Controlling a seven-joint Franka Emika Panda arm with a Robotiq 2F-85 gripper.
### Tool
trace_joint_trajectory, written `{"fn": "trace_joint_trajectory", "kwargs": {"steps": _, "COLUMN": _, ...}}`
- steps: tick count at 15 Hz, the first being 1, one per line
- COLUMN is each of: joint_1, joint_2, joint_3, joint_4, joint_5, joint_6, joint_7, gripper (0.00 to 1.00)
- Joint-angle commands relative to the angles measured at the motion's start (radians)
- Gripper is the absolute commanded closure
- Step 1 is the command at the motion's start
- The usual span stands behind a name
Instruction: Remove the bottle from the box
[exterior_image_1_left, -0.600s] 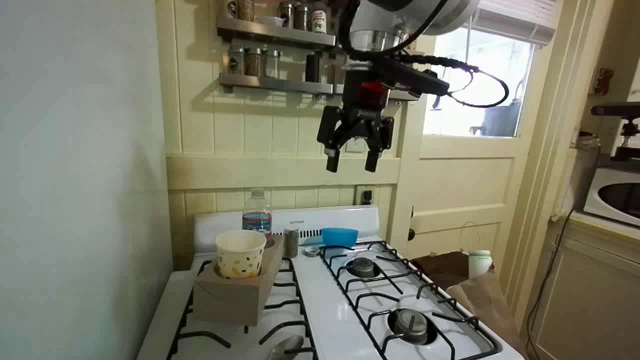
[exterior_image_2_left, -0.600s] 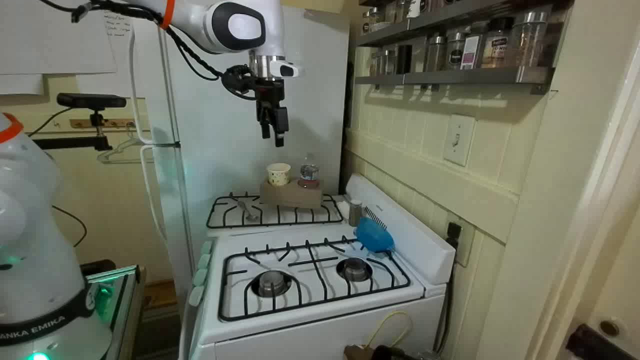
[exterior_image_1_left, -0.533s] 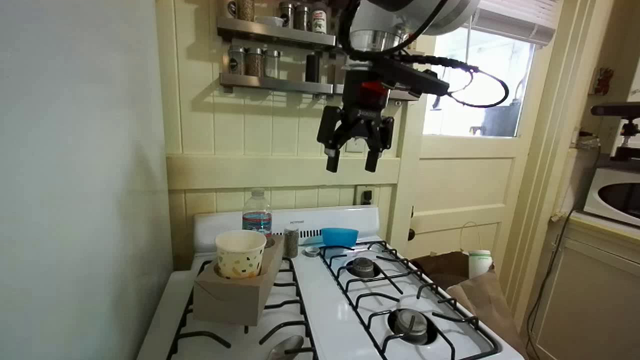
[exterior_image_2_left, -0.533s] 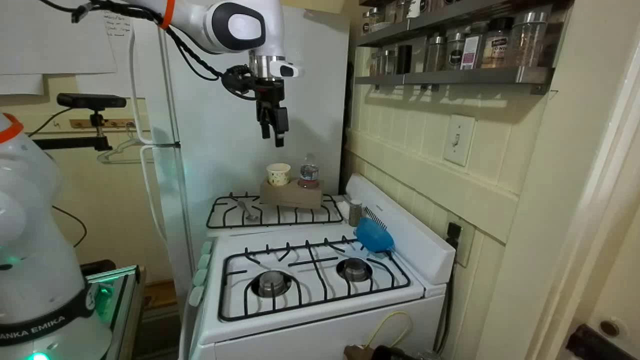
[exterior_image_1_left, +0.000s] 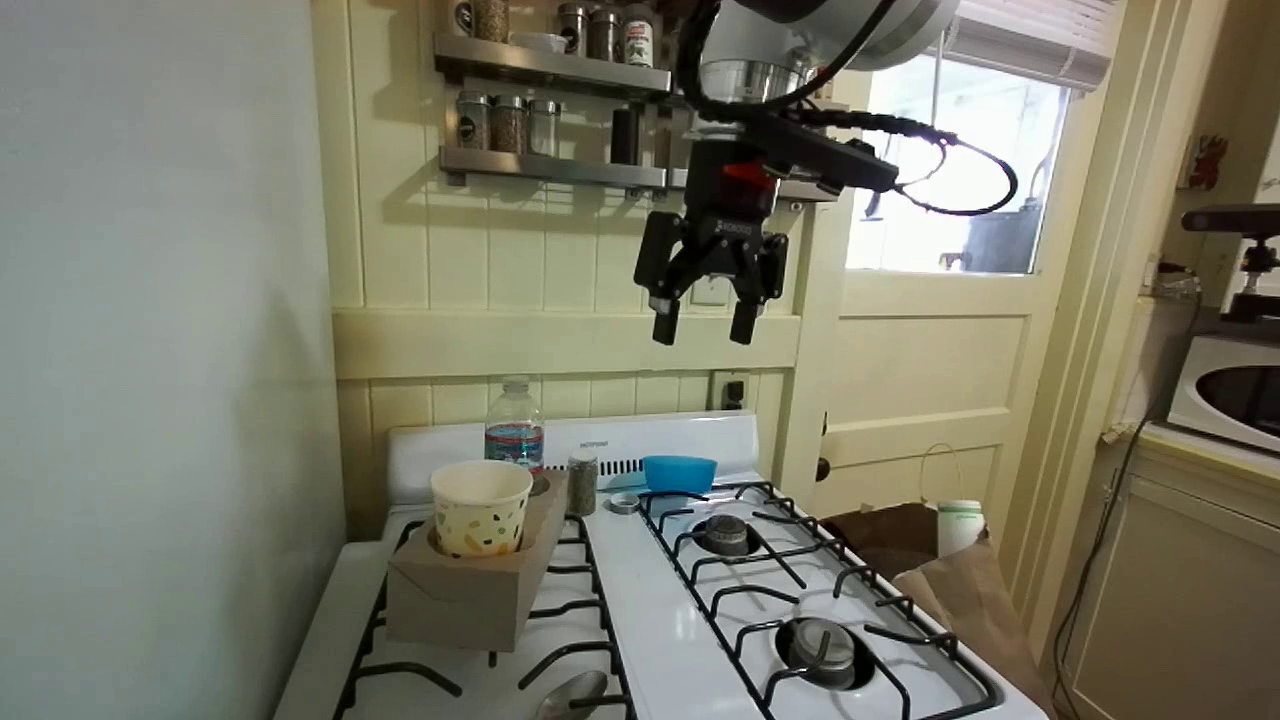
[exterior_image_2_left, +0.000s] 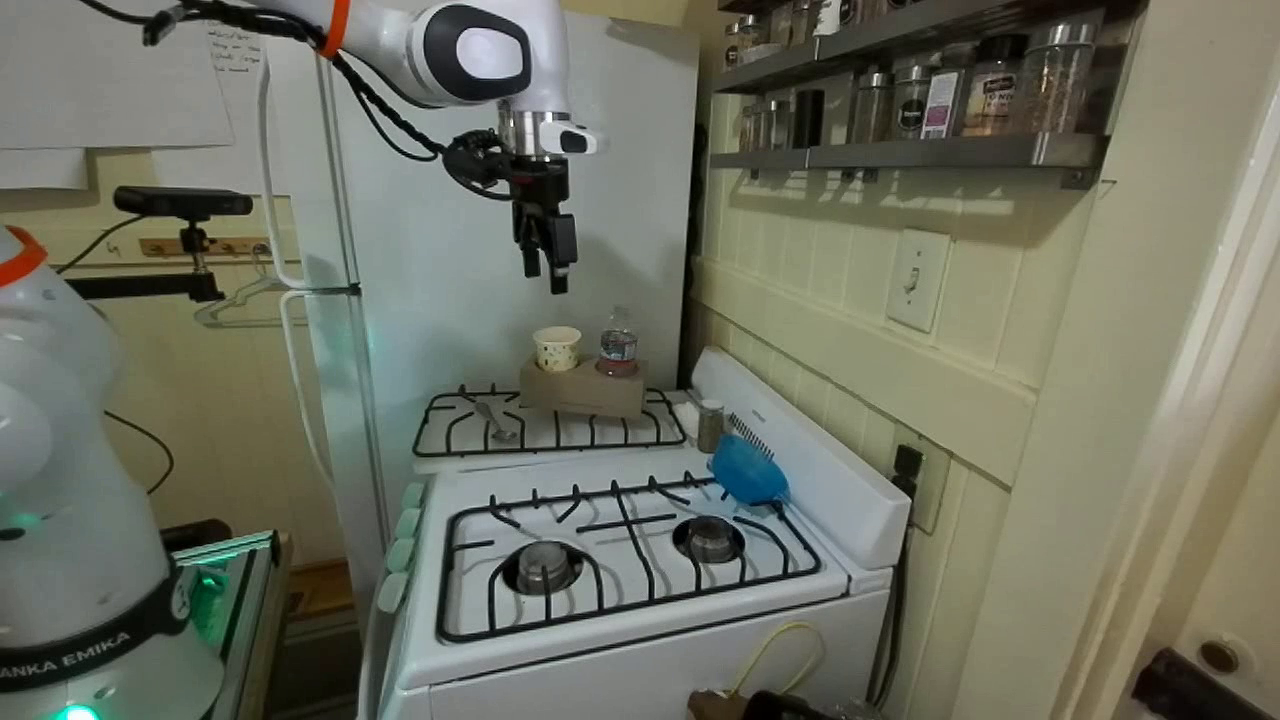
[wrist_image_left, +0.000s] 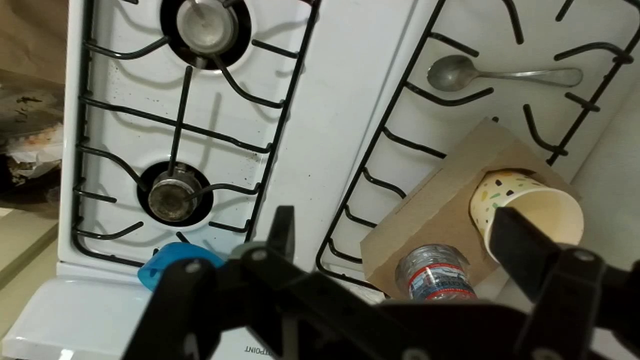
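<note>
One clear bottle (exterior_image_1_left: 514, 432), one box (exterior_image_1_left: 455, 602), one patterned cup (exterior_image_1_left: 480, 525), one spoon (wrist_image_left: 452, 73), one blue bowl (exterior_image_1_left: 680, 474) — two grates (wrist_image_left: 184, 95), two visible burners (wrist_image_left: 171, 200).

A spoon (wrist_image_left: 502, 75) and a blue bowl (exterior_image_1_left: 679, 474) rest on the stove (wrist_image_left: 330, 100); jars (exterior_image_1_left: 508, 125) line wall shelves (exterior_image_1_left: 555, 168).
</note>
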Motion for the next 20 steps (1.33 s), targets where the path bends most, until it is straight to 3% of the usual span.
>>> {"fn": "trace_joint_trajectory", "kwargs": {"steps": 1, "joint_1": 0.002, "joint_2": 0.001, "joint_3": -0.002, "joint_4": 0.003, "joint_5": -0.001, "joint_6": -0.003, "joint_7": 0.001, "gripper": 0.0}}
{"fn": "trace_joint_trajectory", "kwargs": {"steps": 3, "joint_1": 0.003, "joint_2": 0.01, "joint_3": 0.0, "joint_4": 0.006, "joint_5": -0.001, "joint_6": 0.024, "joint_7": 0.001, "gripper": 0.0}}
{"fn": "trace_joint_trajectory", "kwargs": {"steps": 6, "joint_1": -0.006, "joint_2": 0.071, "joint_3": 0.017, "joint_4": 0.039, "joint_5": -0.042, "joint_6": 0.155, "joint_7": 0.031, "gripper": 0.0}}
{"fn": "trace_joint_trajectory", "kwargs": {"steps": 12, "joint_1": 0.02, "joint_2": 0.296, "joint_3": 0.039, "joint_4": 0.195, "joint_5": -0.119, "joint_6": 0.294, "joint_7": 0.0, "gripper": 0.0}}
{"fn": "trace_joint_trajectory", "kwargs": {"steps": 20, "joint_1": 0.075, "joint_2": 0.513, "joint_3": 0.046, "joint_4": 0.39, "joint_5": -0.112, "joint_6": 0.277, "joint_7": -0.057, "gripper": 0.0}}
